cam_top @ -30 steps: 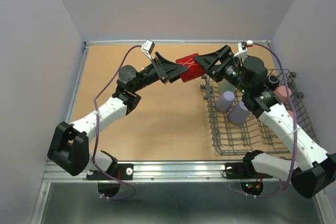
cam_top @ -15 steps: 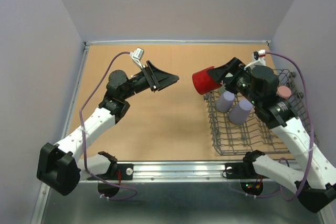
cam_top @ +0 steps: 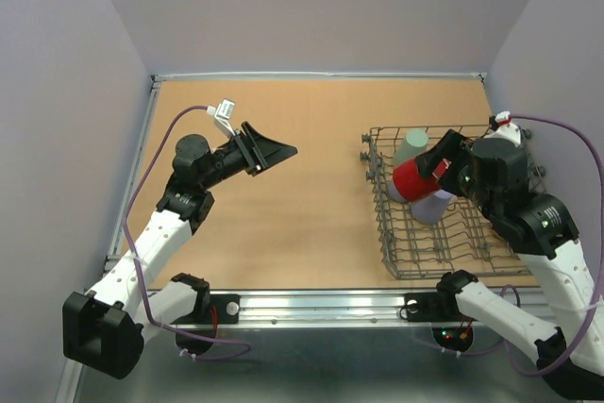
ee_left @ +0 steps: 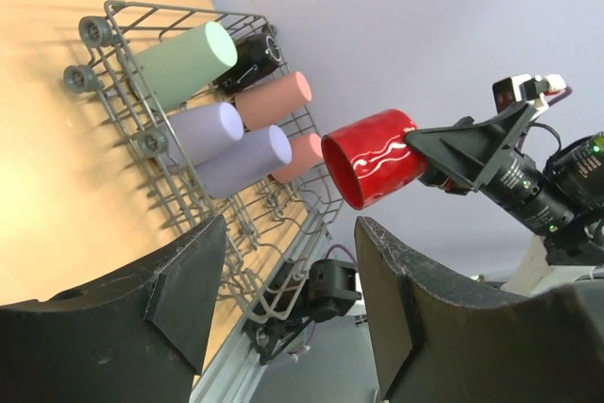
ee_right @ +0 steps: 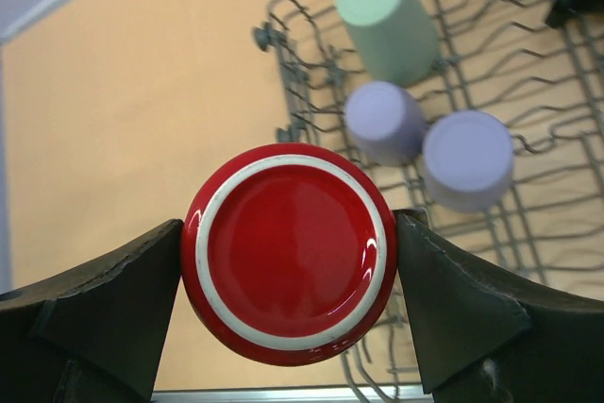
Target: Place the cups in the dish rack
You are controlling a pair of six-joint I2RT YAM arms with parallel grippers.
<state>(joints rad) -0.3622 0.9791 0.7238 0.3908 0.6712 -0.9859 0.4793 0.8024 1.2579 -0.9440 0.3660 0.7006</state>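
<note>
Fingers [ee_right: 444,309] of my right gripper [cam_top: 427,175] clamp the red mug [ee_right: 288,252], mouth leading, over the dish rack's [cam_top: 379,216] left side. I should lower it slowly onto bare tines, clear of the lavender cups [ee_right: 382,120]. The left gripper [ee_left: 283,299] hangs released, empty.

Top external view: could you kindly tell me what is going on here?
The right end effector holds the red mug in the air above the dish rack. In the rack lie a sage-green tumbler, two lavender tumblers, two pink tumblers and a dark mug. The left end effector is open and empty, above the table.
</note>
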